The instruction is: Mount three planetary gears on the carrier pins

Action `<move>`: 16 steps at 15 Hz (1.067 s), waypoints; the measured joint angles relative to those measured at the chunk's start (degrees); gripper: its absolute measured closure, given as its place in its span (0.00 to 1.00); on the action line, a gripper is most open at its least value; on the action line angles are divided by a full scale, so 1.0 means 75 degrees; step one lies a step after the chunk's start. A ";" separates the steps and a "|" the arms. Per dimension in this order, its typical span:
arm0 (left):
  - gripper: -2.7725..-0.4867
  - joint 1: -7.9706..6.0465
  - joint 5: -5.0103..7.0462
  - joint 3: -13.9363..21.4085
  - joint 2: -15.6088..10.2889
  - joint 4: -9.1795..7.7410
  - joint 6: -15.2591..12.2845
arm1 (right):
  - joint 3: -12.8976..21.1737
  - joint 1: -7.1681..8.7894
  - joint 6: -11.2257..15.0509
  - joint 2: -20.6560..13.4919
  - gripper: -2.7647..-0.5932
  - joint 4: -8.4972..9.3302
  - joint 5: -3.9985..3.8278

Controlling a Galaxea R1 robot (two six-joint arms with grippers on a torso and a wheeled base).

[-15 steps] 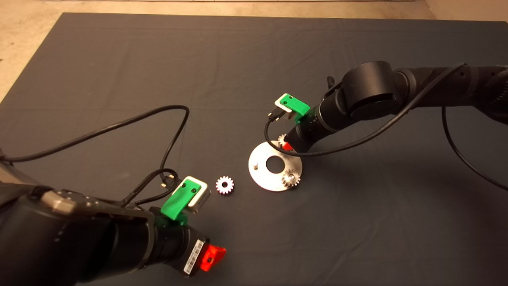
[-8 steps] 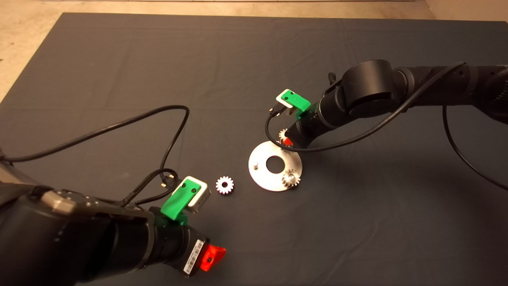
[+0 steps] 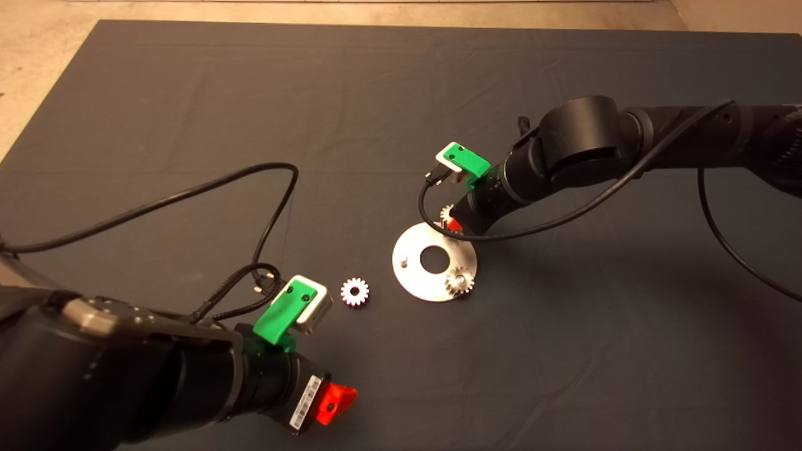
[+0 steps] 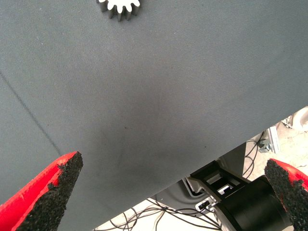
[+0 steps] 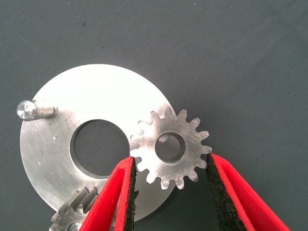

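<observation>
Right hand [image 5: 171,183] grips a gear [image 5: 171,147] between its pads, over the disc [image 5: 57,159] edge. Second gear [image 3: 459,281] seated on pin. Third gear [image 3: 354,292] on mat beside left hand [image 4: 168,192], spread wide.

One gear [image 3: 460,280] pinned, one [image 5: 171,147] gripped, one [image 3: 354,292] loose.

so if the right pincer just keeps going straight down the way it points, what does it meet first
Probably the pin: the right pincer holds a gear over the disc edge, and a pin tip shows through the gear's hole, slightly off centre. How high the gear sits above it is unclear.
</observation>
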 joint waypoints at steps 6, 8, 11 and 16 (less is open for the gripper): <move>0.01 -0.0024 0.0000 0.0000 -0.0001 0.0001 0.0000 | 0.0000 0.0000 0.0000 -0.0001 0.83 -0.0003 0.0000; 0.01 -0.0044 0.0000 0.0000 -0.0002 0.0003 0.0000 | 0.0000 0.0000 0.0000 0.0002 0.83 0.0000 -0.0001; 0.01 -0.0042 0.0000 0.0000 -0.0002 0.0001 0.0000 | 0.0003 0.0000 0.0000 0.0002 0.83 0.0000 -0.0001; 0.01 -0.0042 -0.0001 0.0000 0.0000 0.0003 -0.0013 | 0.0005 -0.0021 0.0000 0.0002 0.83 -0.0006 -0.0004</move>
